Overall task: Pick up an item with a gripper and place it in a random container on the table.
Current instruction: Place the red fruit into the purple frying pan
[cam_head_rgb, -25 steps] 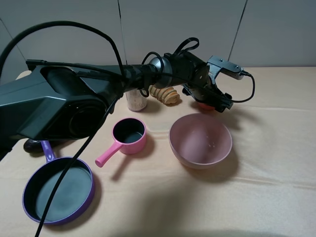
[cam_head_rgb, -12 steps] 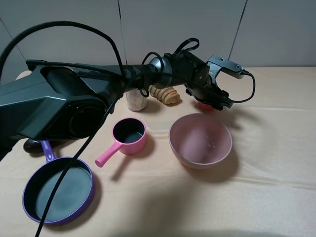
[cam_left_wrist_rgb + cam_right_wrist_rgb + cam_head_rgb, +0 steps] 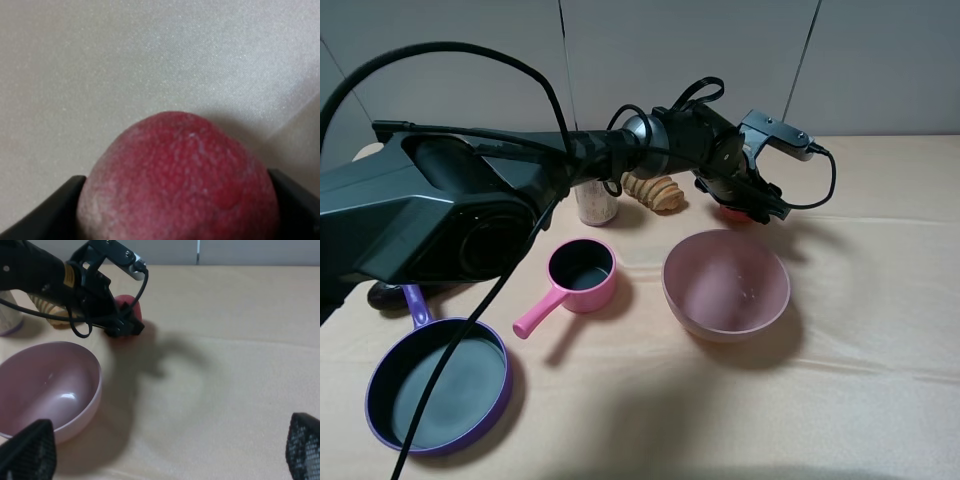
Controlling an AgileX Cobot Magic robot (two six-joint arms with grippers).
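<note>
The grasp is in hand: the left end effector (image 3: 745, 208) pinches the peach (image 3: 180, 185) from both sides, and the fruit seems to sit on the surface (image 3: 880, 330) just behind the pink bowl (image 3: 725, 285). The next move calls for a lift clear of the bowl, then a carry to the purple frying pan (image 3: 440, 390), well apart.

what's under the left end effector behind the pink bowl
A red peach-like fruit, held between the left end effector's fingers. In the high view the claw covers most of it; its underside is hidden.
</note>
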